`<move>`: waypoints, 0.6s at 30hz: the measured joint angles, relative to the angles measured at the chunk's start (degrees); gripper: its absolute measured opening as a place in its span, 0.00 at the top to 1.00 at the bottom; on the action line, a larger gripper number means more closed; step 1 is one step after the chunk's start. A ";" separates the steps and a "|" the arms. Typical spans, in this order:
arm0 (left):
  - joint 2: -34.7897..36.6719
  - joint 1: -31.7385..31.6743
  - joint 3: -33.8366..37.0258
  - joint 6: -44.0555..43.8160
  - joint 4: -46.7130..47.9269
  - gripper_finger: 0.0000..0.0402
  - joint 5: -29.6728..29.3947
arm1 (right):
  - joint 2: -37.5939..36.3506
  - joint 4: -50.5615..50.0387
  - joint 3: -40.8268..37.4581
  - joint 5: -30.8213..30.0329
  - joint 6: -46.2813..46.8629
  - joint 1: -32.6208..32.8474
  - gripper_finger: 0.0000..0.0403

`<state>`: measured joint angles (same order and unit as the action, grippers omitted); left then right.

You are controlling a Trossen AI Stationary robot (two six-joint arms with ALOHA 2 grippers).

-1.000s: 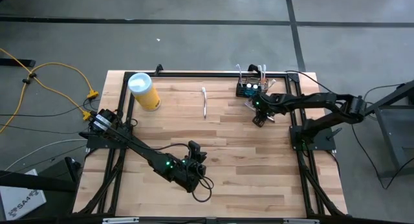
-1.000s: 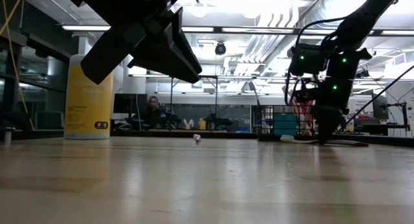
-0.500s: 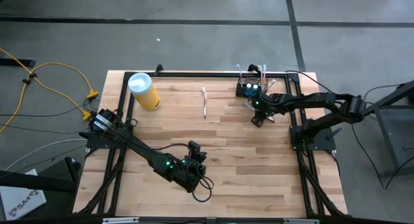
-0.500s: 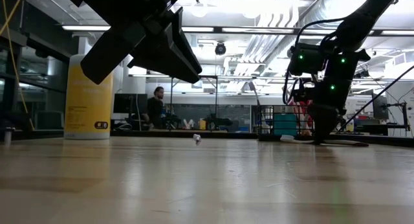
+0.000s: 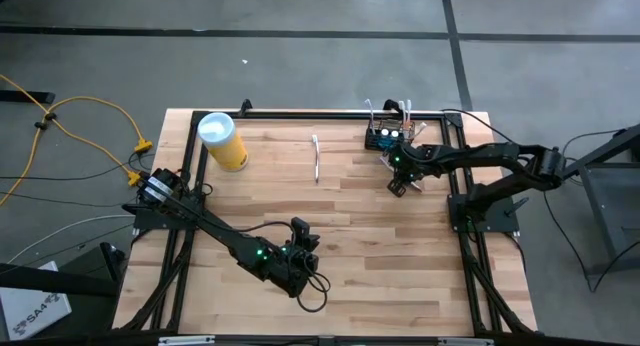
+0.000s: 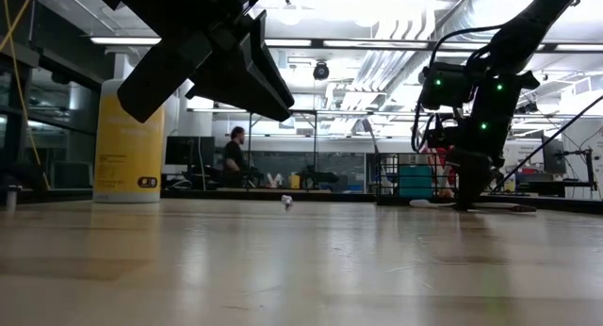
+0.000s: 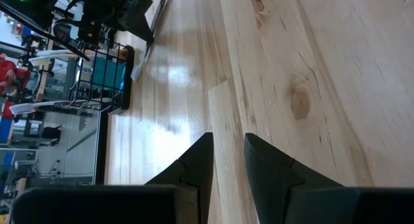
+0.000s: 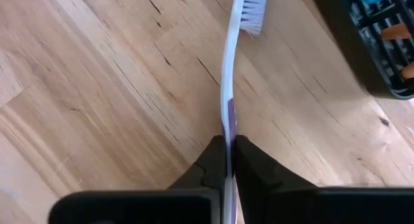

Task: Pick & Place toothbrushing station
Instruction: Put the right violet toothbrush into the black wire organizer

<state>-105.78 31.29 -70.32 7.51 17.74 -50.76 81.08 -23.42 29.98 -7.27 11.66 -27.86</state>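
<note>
R gripper (image 8: 229,149) fingers pinching toothbrush (image 8: 228,62) handle beside basket (image 8: 388,43).

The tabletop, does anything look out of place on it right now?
Two toothbrushes lie flat outside the basket: one alone mid-table, another beside the basket, pinched by the right pincer. Nothing looks spilled or damaged.
</note>
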 joint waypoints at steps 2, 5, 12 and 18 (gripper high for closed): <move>0.00 0.00 0.00 -0.15 0.00 0.80 0.00 | 0.00 0.28 0.00 0.02 -0.02 0.00 0.98; 0.00 0.00 0.00 -1.00 -0.01 0.80 -0.07 | -0.03 1.40 -0.05 0.38 -0.18 0.11 0.98; 0.77 -0.26 0.00 -3.47 -1.45 0.80 -0.15 | -5.10 2.01 -0.50 3.32 2.12 5.76 0.99; 2.16 -2.89 -0.07 -4.29 -5.46 0.80 0.08 | -14.44 3.52 -0.33 0.23 8.92 17.56 0.99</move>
<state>-103.61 28.39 -70.39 3.22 12.27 -50.68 66.64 -19.90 29.65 -7.04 20.58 -10.30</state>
